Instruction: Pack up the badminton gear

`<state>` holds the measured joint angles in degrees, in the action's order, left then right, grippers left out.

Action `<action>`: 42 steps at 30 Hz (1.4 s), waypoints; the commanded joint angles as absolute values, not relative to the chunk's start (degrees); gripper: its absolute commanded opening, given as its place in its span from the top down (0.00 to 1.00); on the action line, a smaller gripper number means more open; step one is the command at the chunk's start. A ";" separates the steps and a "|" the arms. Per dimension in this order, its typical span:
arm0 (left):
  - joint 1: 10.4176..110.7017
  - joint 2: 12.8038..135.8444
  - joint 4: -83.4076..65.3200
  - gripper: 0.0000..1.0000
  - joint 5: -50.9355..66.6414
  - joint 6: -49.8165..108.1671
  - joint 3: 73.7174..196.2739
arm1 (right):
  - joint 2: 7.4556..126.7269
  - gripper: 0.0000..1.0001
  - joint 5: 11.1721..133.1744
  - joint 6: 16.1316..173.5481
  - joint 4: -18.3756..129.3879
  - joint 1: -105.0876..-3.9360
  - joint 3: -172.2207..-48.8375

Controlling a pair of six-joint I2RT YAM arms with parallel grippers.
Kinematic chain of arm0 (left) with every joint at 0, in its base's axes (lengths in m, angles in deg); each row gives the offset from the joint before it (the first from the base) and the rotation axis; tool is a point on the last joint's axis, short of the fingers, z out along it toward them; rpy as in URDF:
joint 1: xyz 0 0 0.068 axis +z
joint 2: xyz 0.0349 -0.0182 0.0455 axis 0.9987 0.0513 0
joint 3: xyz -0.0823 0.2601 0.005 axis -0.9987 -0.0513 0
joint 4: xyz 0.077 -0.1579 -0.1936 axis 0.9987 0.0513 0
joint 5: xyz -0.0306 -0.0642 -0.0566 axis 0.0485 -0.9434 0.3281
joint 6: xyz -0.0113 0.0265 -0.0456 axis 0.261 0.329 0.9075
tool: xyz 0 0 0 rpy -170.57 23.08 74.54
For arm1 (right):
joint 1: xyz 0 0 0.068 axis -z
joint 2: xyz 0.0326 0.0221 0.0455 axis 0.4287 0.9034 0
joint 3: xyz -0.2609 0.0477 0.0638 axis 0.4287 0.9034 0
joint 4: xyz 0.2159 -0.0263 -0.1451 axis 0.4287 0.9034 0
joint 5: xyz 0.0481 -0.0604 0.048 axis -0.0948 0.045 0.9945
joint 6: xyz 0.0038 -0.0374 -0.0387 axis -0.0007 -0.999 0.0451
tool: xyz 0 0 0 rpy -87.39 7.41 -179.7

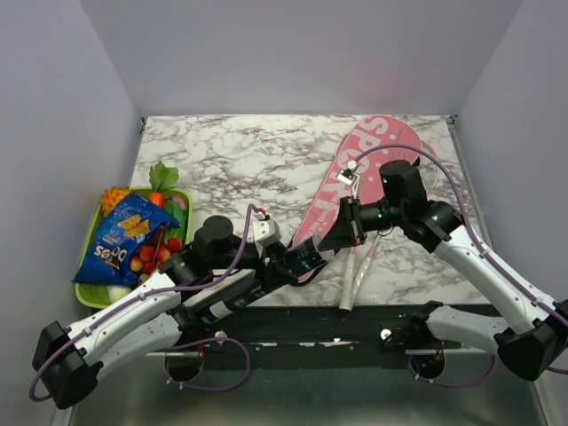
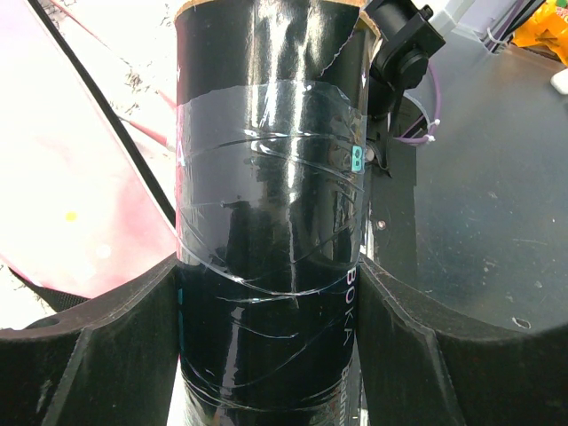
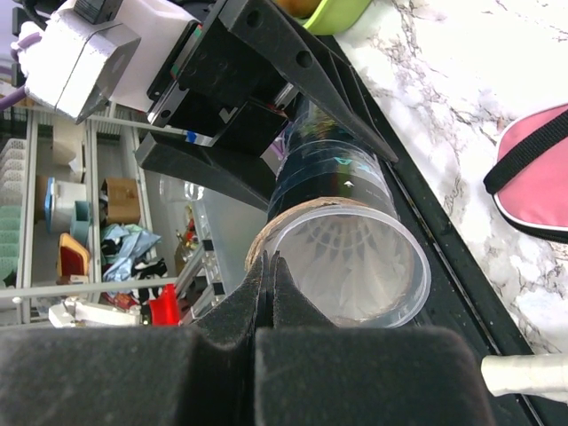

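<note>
Subject: black tube (image 2: 266, 177), gripped around its body by the left hand (image 2: 268, 337), one finger on each side and both touching its wall.
Location of tube: lower centre of the top view, held between the two arms above the near edge of the worktop (image 1: 231, 160).
Long axis of tube: diagonal in the top view, from lower left to upper right. The end closed by the clear cap (image 3: 351, 262) pointed to the upper right, at the right hand (image 3: 271, 284).
Right hand: fingers pressed together, tips at the cap's rim on its left in the right wrist view. Whether they pinched the lip could not be told.
Step in hand (judged): work on the cap, seating or freeing it; which of the two was not clear.
Doing it well (judged): the left hand should keep a firm hold, while the right pushes or pulls along the tube's axis, not across it. A sideways pull could lever the tube out of the left fingers.
Pink bag (image 1: 355, 169): flat on the worktop in the upper right, lettered end farthest up.
Rackets (image 1: 351, 280): white handles beside the bag's narrow end, pointing to the lower edge; frames mostly covered by the bag's wide end.
</note>
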<state>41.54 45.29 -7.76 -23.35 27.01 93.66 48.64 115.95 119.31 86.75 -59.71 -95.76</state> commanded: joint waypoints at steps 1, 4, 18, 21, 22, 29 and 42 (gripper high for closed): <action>41.09 44.88 -3.78 1.00 -23.70 30.87 92.27 | 48.85 0.99 118.06 120.02 85.15 -60.54 -97.56; 41.09 44.80 -3.86 1.00 -23.70 30.87 92.18 | 48.68 0.99 118.06 120.11 85.06 -60.80 -97.65; 41.09 44.53 -4.39 1.00 -23.70 31.22 91.66 | 48.24 0.99 119.90 121.34 83.74 -61.24 -97.03; 41.09 44.62 -4.65 1.00 -23.70 31.39 91.65 | 48.15 0.99 120.25 121.25 84.00 -61.33 -96.95; 41.09 44.71 -4.65 1.00 -23.70 31.39 91.65 | 48.15 0.99 120.34 121.25 84.09 -61.42 -96.86; 41.18 44.45 -4.65 1.00 -23.61 31.40 91.65 | 48.94 0.99 121.31 121.69 83.39 -61.86 -95.54; 41.18 44.18 -4.22 1.00 -23.44 31.31 91.48 | 50.08 0.89 122.10 122.92 81.37 -62.74 -93.61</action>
<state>41.52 44.33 -8.57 -23.46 27.44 93.02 49.10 119.25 121.98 82.90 -61.11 -94.77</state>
